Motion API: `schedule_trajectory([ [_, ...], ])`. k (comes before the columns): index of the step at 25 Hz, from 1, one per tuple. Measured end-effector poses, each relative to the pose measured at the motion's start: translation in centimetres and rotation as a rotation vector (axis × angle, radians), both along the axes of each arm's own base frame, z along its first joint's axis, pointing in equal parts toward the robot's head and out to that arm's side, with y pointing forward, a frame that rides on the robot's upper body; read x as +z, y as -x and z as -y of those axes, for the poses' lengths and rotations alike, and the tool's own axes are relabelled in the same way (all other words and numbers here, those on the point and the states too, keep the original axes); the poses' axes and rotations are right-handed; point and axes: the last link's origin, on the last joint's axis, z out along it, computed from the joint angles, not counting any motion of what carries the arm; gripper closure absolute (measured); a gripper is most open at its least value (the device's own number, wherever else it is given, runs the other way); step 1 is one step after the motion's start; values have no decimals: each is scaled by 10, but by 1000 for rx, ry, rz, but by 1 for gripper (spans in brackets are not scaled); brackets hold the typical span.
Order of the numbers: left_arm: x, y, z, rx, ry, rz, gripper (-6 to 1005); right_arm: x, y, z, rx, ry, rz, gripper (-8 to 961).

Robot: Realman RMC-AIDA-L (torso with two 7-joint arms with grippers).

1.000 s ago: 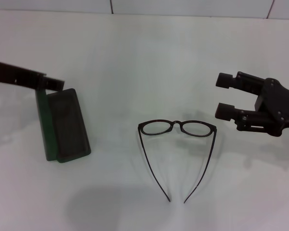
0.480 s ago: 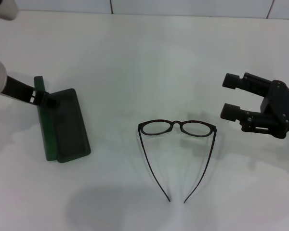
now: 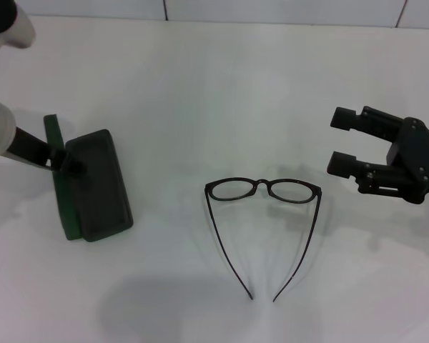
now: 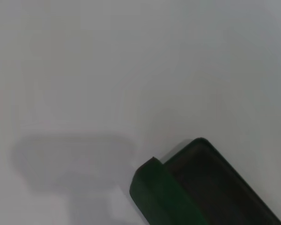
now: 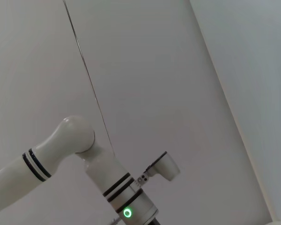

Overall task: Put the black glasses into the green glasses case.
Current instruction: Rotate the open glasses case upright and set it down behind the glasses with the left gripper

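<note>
The black glasses (image 3: 263,189) lie unfolded in the middle of the white table, lenses far from me and temple arms pointing toward me. The green glasses case (image 3: 93,186) lies at the left, open, with its dark lining showing and its lid (image 3: 56,171) standing along its left side. One corner of the case also shows in the left wrist view (image 4: 196,187). My left gripper (image 3: 61,157) is at the far end of the case, against the lid. My right gripper (image 3: 337,141) is open and empty, hovering to the right of the glasses and apart from them.
The table (image 3: 214,78) is plain white and meets a tiled wall at the back. My left arm (image 5: 84,159), white with a green ring light, shows in the right wrist view.
My left arm has swung and its gripper has dropped to the far end of the case. The lid has tipped a little further left. My right gripper has drawn slightly right. The glasses have not moved.
</note>
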Motion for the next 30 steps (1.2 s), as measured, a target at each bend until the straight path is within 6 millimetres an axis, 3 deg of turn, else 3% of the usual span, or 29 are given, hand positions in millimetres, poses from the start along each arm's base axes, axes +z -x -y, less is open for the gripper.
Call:
schedule_trajectory([
  [4,0,0,0,-10,15,-10,340,0,0,0,-2,-1,1,96],
  [9,0,-1,0,-26,32,-19,587,0,-2,1,-7,-4,2,96],
  [16,1,-10,-5,-90,55,-34,724,8,-14,7,-41,-67,-25,95],
  [20,2,-34,-12,-198,78,-37,802,28,-25,18,-56,-143,-100,95],
  [24,0,-73,-23,-410,117,-80,803,57,-39,41,-30,-232,-188,95],
  [25,-5,-89,-28,-529,155,-120,803,63,-41,47,-16,-240,-202,95],
  [26,-5,-89,-28,-529,155,-120,803,68,-43,54,5,-240,-213,95],
  [30,-18,-106,-35,-758,235,-181,804,69,-47,67,16,-215,-221,95],
])
